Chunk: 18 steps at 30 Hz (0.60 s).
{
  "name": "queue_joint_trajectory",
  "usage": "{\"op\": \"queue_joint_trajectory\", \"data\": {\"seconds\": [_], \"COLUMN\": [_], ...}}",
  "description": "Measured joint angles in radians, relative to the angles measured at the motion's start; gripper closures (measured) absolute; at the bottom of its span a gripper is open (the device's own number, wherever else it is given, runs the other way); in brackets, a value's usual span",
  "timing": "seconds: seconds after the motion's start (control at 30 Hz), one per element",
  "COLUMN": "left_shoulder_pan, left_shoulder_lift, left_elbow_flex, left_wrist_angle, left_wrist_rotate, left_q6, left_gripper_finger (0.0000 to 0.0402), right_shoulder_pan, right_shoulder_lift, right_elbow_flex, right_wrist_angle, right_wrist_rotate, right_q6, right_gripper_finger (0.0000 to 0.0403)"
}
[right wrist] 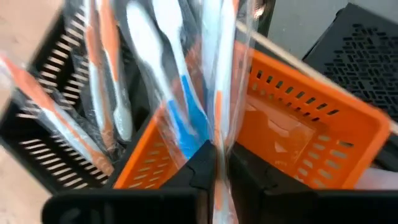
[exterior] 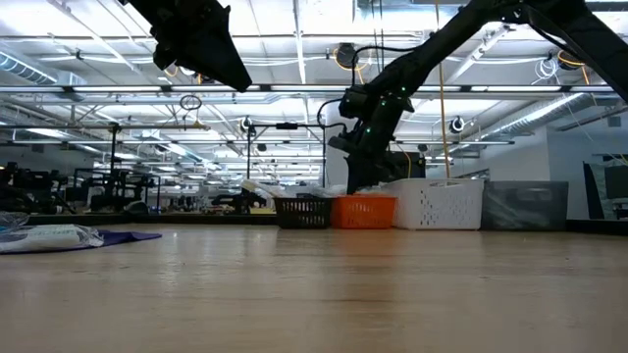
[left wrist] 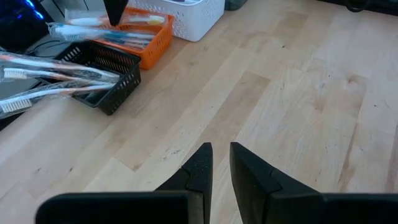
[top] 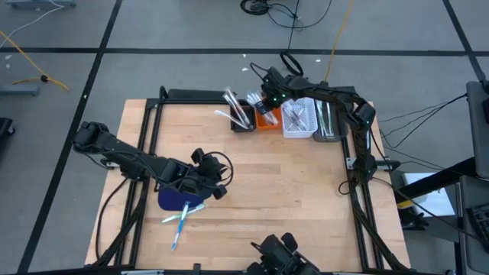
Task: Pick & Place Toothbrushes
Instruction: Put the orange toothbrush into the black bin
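Toothbrush (right wrist: 186,124) between right fingers (right wrist: 202,165)

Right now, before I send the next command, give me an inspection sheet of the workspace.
Surface: wooden table, mostly bare.
Job's things: toothbrushes on and beside the blue mat; more in the black bin, orange bin and white bin.
Clutter: grey bin beside the white one.
Grippers: left gripper slightly open, empty, above the table near the mat; right gripper shut on a wrapped toothbrush over the orange bin.
Cables: yellow cable on the floor.
Surroundings: open hall, ceiling lights; no people seen.
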State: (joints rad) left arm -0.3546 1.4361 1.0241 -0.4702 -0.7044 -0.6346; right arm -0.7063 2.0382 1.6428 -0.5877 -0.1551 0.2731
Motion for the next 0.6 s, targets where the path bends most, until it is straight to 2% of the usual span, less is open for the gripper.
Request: {"op": "queue_joint_trajectory", "data": {"seconds": [0.33, 0.6], "left_shoulder_pan": [0.000, 0.000], "left_shoulder_lift": [0.000, 0.000], "left_elbow_flex": [0.000, 0.000], "left_wrist_angle": [0.000, 0.000], "left_wrist_rotate": [0.000, -0.003], "left_q6": [0.002, 0.003], "left_gripper_finger": [0.0344, 0.0344], "right_shoulder_pan": [0.010, 0.126], "right_shoulder_lift": [-0.086, -0.088], "right_elbow_flex": [0.000, 0.000], "right_wrist_angle": [0.019, 0.184], "right_wrist_rotate": [-0.004, -0.007], "right_q6": [0.012, -0.006], "right_gripper_finger": [0.0385, 0.0382]}}
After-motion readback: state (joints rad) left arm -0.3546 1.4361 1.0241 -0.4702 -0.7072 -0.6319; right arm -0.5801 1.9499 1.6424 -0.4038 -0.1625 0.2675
